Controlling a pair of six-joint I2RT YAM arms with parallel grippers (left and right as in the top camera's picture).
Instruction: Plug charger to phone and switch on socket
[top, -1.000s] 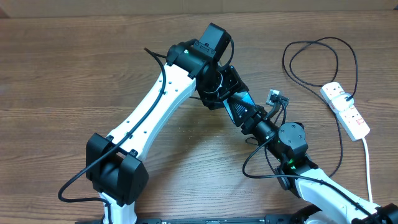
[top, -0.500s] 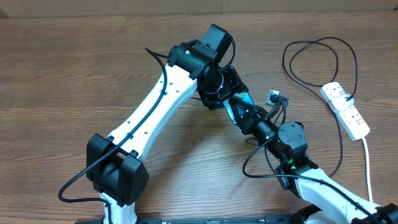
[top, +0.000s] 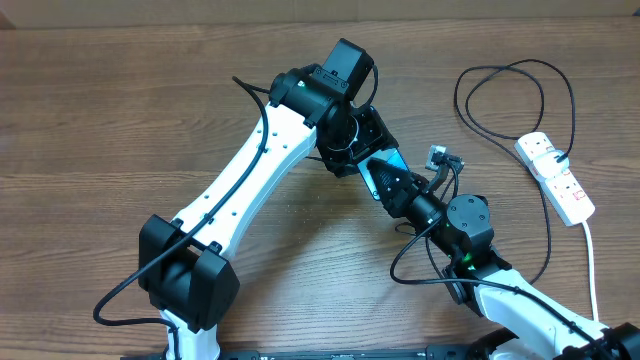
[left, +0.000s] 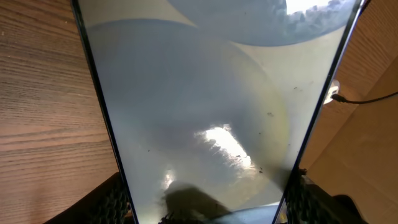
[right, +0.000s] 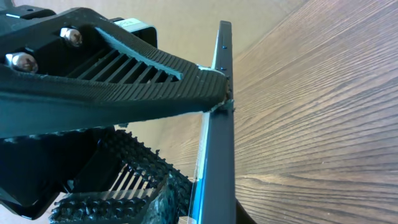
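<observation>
The phone (top: 388, 160) is held tilted above the table at the centre, its light blue screen showing. My left gripper (top: 362, 142) is shut on its far end; in the left wrist view the phone's screen (left: 205, 93) fills the frame between my fingers (left: 208, 202). My right gripper (top: 400, 187) is closed on the near end; the right wrist view shows the phone edge-on (right: 219, 124) between the pads (right: 205, 199). The charger cable (top: 480, 75) loops at the right, near the socket (top: 556, 177). A small light-tipped piece (top: 440, 155) lies by my right wrist; I cannot tell whether it is the plug.
The socket's thick white cord (top: 592, 270) runs down to the front right edge. The robot's own black cables (top: 420, 270) hang around the right arm. The left arm (top: 250, 180) crosses the middle of the wooden table (top: 100, 150).
My right gripper has closed further on the phone. Nothing else has visibly moved.
</observation>
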